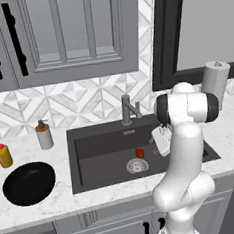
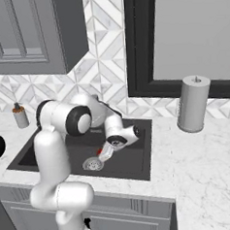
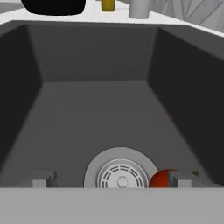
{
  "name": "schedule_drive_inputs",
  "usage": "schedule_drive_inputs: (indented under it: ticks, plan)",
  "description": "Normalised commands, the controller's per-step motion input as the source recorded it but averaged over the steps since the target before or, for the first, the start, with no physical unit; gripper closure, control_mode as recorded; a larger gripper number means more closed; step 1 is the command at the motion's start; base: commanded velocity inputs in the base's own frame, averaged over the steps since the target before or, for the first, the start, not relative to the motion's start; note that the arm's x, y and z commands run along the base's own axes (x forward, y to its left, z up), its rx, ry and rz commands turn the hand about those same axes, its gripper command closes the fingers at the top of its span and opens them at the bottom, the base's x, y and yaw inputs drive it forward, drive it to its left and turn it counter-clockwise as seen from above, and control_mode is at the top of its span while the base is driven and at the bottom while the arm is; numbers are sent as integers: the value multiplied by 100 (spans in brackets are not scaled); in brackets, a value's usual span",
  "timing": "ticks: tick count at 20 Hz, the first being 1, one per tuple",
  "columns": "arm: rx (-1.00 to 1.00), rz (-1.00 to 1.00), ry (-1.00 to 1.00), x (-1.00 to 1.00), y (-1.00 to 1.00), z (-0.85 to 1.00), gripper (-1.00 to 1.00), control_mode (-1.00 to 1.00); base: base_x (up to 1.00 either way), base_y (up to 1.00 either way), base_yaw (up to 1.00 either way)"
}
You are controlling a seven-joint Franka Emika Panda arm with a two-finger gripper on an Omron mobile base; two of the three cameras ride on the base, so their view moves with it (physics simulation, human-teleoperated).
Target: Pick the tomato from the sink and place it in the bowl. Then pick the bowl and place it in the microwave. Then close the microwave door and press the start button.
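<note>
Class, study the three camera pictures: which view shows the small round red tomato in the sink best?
The left base view: the small round red tomato sits unobstructed on the sink floor beside the round metal drain. In the right base view the gripper covers most of it; in the hand view a pale grey finger hides part.

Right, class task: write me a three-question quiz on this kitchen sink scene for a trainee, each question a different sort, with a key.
1. True or false: the tomato already lies in the bowl.
2. Where does the tomato sit? A) beside the drain on the sink floor B) on the counter C) between closed fingers
3. Fill in: in the hand view the gripper is ____, with the tomato off by one fingertip.

Key: 1 false; 2 A; 3 open.
</note>
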Motion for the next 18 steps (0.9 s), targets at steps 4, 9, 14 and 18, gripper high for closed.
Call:
schedule_drive_inputs:
  ticks: [4,9,14,18]
  plan:
    - [8,0,2,35,2,-46,-100,-100,0,0,0]
    - [2,0,0,39,9,-39,-100,-100,0,0,0]
    - [0,0,0,47,10,-30,-100,-100,0,0,0]
    - [0,0,3,21,12,-42,-100,-100,0,0,0]
